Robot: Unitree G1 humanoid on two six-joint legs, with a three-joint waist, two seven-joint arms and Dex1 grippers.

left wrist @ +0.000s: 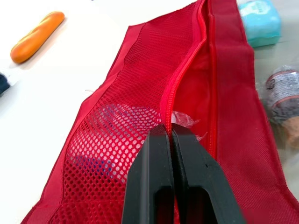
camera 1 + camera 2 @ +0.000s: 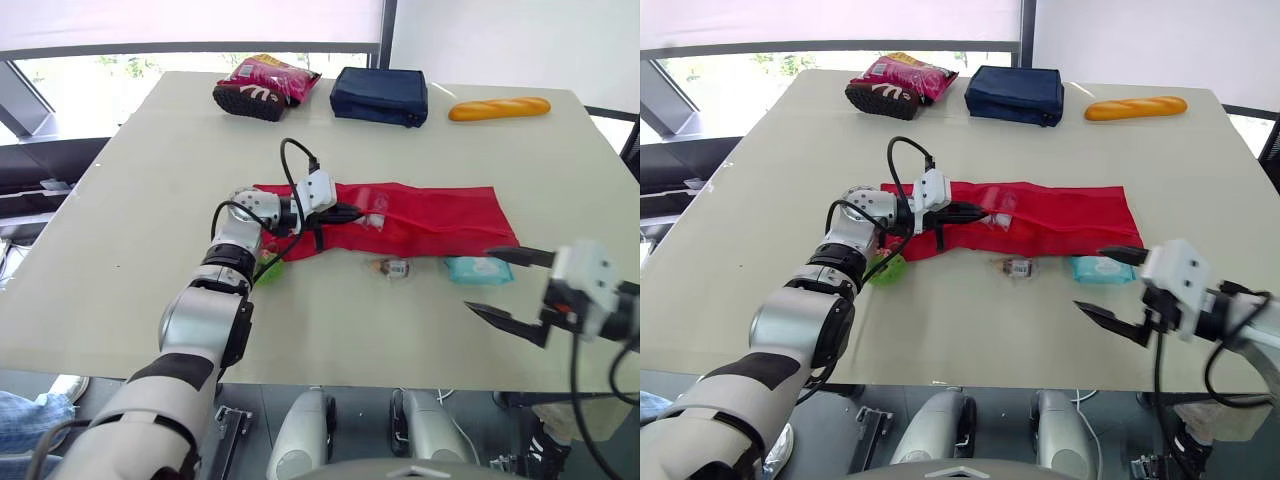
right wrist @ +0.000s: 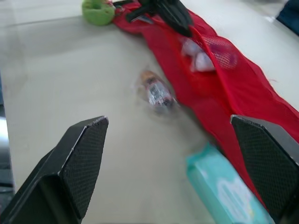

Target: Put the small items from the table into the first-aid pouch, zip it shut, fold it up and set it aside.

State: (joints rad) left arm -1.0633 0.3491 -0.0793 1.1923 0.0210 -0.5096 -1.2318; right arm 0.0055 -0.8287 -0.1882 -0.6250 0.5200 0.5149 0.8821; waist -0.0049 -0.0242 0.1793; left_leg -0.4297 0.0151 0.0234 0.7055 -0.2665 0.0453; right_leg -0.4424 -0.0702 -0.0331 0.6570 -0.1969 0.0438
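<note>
Red pouch (image 2: 430, 225) lies lengthwise across the tabletop (image 2: 150, 200); left pincer (image 2: 355, 212) is pressed together at its zip edge. Teal pack (image 2: 477, 269) lies just beside the spread right pincer (image 2: 480, 281), the nearer arm.

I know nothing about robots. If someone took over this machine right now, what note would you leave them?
Left gripper: fingers shut, tips at the open zip of the red pouch; I cannot tell whether they pinch anything.
Right gripper: fingers open, hovering over the table near the blue tissue pack.
Done: the pouch lies flat and unzipped, with a pale packet in its mesh pocket.
Out on the table: the tissue pack, a small wrapped item, and a green item by the pouch's left end.
Left to do: load these, zip, fold, set aside.
</note>
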